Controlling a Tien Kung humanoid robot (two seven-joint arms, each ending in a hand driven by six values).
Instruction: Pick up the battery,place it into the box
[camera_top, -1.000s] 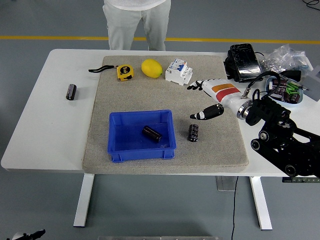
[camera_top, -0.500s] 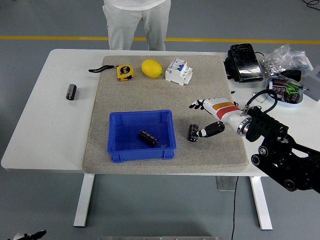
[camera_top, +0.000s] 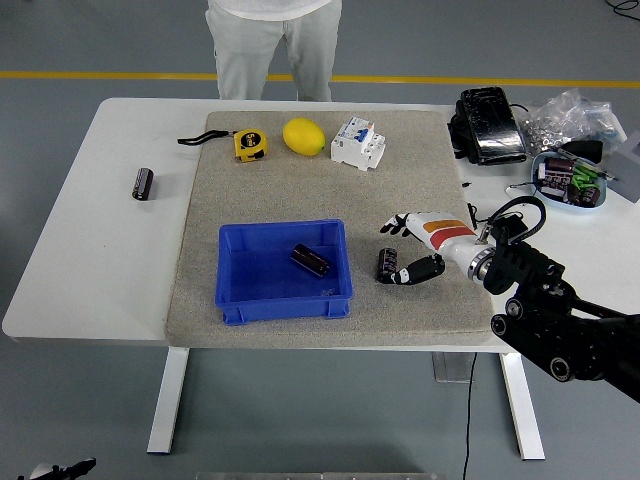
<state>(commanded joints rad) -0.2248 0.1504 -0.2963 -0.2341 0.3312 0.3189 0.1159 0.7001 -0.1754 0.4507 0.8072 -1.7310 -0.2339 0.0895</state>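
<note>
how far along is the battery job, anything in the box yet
One battery already lies in the blue box. The right hand is open around a second battery on the mat, not yet gripped. A third battery sits untouched at the table's left.

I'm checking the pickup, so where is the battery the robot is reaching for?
In the head view the battery stands on the grey mat, just right of the blue box, between the thumb and fingers of the right hand.
</note>
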